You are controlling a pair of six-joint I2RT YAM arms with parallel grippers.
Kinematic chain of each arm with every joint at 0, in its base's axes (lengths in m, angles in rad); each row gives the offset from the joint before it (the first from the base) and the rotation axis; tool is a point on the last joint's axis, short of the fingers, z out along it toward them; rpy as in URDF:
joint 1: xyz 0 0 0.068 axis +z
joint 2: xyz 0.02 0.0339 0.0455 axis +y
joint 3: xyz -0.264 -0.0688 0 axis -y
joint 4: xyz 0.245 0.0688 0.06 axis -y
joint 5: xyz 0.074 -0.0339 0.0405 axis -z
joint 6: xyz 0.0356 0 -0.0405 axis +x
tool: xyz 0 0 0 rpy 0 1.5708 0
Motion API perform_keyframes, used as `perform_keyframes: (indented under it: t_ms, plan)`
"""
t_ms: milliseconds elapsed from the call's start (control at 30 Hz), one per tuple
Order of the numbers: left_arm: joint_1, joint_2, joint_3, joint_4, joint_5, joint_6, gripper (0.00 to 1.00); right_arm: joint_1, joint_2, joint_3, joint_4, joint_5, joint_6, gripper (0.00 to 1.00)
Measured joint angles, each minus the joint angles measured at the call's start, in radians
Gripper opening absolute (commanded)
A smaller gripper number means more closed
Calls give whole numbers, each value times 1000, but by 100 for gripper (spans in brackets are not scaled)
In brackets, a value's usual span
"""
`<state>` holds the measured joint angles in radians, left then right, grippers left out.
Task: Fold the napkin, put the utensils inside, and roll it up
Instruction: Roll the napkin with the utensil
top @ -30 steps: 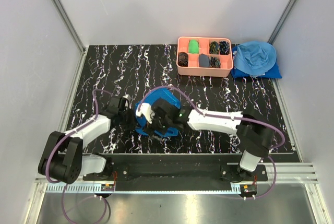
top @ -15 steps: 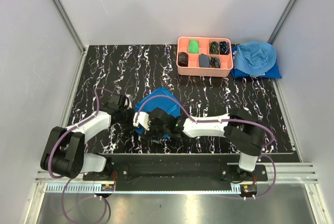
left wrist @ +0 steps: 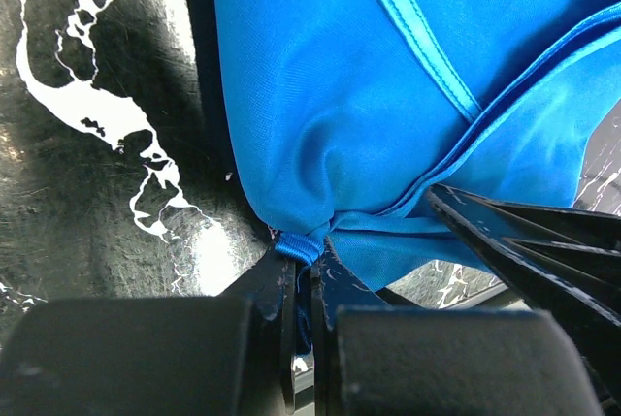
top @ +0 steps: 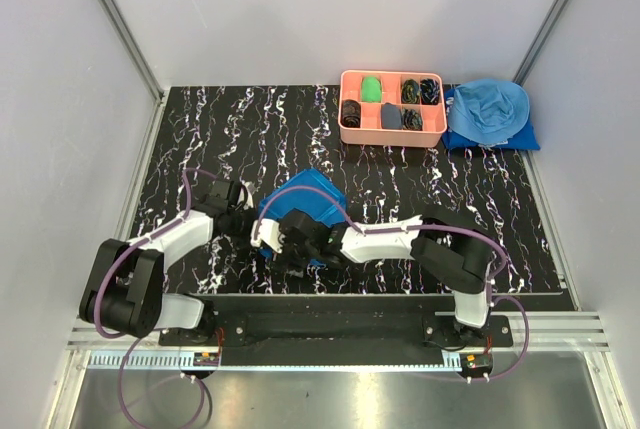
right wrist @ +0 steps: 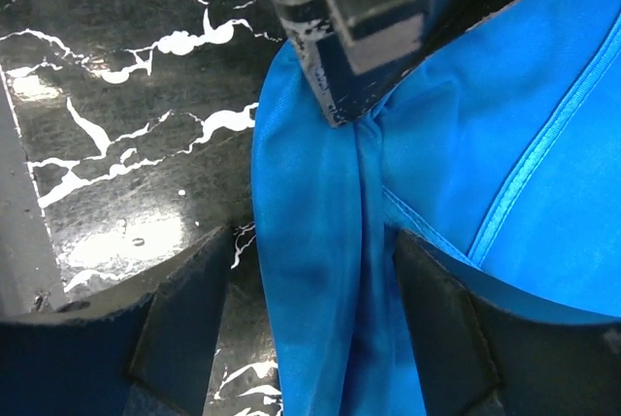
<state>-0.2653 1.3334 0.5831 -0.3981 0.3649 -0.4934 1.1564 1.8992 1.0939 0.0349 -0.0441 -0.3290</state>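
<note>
Now: royal-blue napkin [top: 315,194] bunched, creased; left gripper [left wrist: 308,266] pinching hem; right gripper [right wrist: 315,324] spread wide astride fold.

Napkin [top: 305,197] lay bunched on the counter [top: 200,139], near the front edge, left of centre. Left pincer [top: 248,222] sat at the napkin's left side, with a hem corner pinched between its fingers [left wrist: 277,285]. Right pincer [top: 277,240] sat just right of it at the napkin's near-left edge, one finger on either side of a napkin fold [right wrist: 320,271]. Compartment tray [top: 392,138] stood at the back right, well apart from the napkin. Cloth heap [top: 487,114] lay just right of the tray, against it.
</note>
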Motion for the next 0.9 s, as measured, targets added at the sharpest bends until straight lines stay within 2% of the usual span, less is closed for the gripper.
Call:
perform_keyframes:
  t_ms: [33, 167, 200, 300, 400, 433, 467, 533, 567, 667, 900]
  plan:
    - [0, 1, 0, 0, 1, 0, 0, 0, 3, 3, 1, 0, 0, 71]
    - [3, 5, 0, 0, 6, 6, 0, -10, 23, 24, 0, -6, 11, 53]
    - [3, 5, 0, -1, 6, 7, 0, -14, 31, 34, -3, -10, 15, 46]
    - [5, 5, 0, -3, 8, 8, 0, -34, 48, 60, -27, -33, 29, 36]
    - [5, 3, 0, -4, 12, 8, 19, -51, 55, 77, -55, -65, 45, 29]
    - [5, 1, 0, -4, 13, 10, 22, -56, 57, 83, -65, -79, 51, 29]
    - [5, -3, 0, -5, 13, 10, 32, -58, 58, 87, -72, -86, 55, 28]
    - [5, -18, 0, -8, 12, 9, 36, -64, 62, 98, -92, -110, 71, 26]
    - [5, -30, 0, -8, 10, 6, 42, -66, 64, 104, -100, -124, 78, 25]
    - [6, -83, -3, -4, 0, -4, 52, -75, 72, 120, -125, -176, 106, 25]
    - [17, -225, -79, 11, -65, -56, 59, -88, 101, 163, -176, -319, 142, 26]
